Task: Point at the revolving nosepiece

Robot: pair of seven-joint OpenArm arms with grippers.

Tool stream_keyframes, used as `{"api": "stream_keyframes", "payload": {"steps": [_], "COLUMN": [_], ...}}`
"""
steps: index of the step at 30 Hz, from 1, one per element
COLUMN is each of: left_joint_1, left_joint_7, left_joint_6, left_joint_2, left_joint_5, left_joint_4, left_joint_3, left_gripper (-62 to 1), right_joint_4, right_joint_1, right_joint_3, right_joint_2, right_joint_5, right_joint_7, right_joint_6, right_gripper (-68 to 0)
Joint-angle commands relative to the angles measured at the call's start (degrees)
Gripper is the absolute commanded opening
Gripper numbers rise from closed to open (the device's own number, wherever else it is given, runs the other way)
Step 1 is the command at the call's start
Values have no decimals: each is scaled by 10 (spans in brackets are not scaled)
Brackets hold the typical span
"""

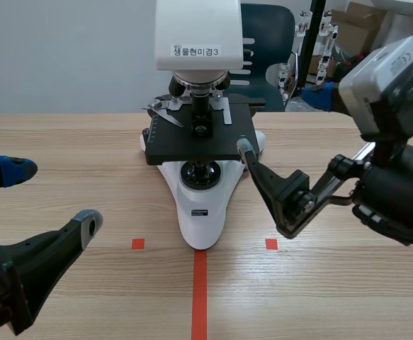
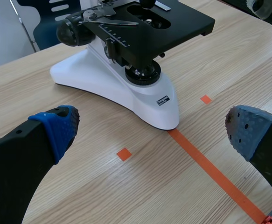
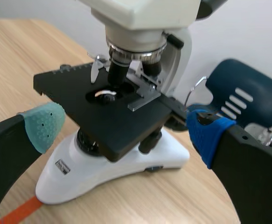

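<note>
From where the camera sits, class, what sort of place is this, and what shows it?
Probably a lab or test room: a microscope stands on a wooden table marked with orange-red tape, and cardboard boxes and a dark chair sit behind.

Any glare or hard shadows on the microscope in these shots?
Right wrist view: a bright glint in the stage opening of the microscope. Left wrist view: only a soft shadow beside its white base. Scene view: even light, soft shadows on the table.

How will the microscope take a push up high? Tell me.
Probably rigid and heavy: the microscope sits on a broad white base. Pushed at its bulky head, it might tip rather than slide. Its objectives look fragile.
</note>
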Motion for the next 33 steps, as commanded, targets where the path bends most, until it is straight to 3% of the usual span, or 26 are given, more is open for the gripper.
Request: {"api": "stream_keyframes", "payload": {"steps": [1,3,12,17,20,23,26,33], "left_joint_1": [1,1,1,1,1,1,1,1], "left_joint_7": [-10,-10,-10,-10,-10,-10,-10,-9], "left_joint_6": [3,3,3,3,3,3,3,3], "left_joint_2": [2,2,2,2,2,2,2,2], "left_joint_5": [-4,-4,-4,-4,-4,-4,-4,-4], "left_joint_4": [7,7,7,7,7,7,7,7], "left_joint_3": [3,3,3,3,3,3,3,3], "left_gripper": [14,14,14,14,14,14,14,14], "right_joint_4": [6,21,50,50,50,49,49,50], "right_joint_1": [-6,-25,-105,-175,-201,-224,-238,-244], "right_joint_3": [2,5,5,5,5,5,5,6], "right_joint_2": [7,17,67,94,100,101,103,142], "right_joint_5": [12,17,22,22,20,20,20,21], "right_joint_7": [0,-4,6,64,68,68,67,90], "right_joint_6": [-8,-8,-25,-68,-73,-105,-120,-121], "right_gripper": [-25,4,4,4,4,4,4,4]}}
